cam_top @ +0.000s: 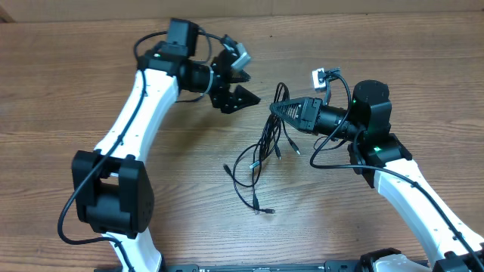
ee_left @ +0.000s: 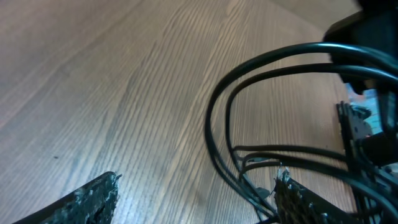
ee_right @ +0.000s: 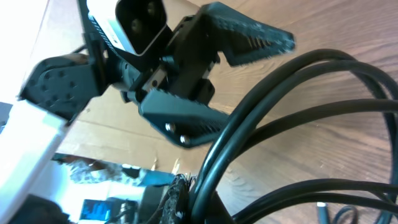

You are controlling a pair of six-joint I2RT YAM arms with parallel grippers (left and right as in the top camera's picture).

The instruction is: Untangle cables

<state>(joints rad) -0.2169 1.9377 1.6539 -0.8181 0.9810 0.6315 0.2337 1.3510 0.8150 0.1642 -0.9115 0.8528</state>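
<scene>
Here the right gripper is pinched shut on the top of the thin black cables, whose loose strands trail across the brown wood-grain table. The left gripper hangs beside them, fingers spread wide and empty. It would do best to close on one strand near the pinch and draw it sideways slowly, so the loops slide free.

Thin black cables, tangled: top of bundle pinched in right gripper, loose loops trailing away from it, small plugs at free ends.
</scene>
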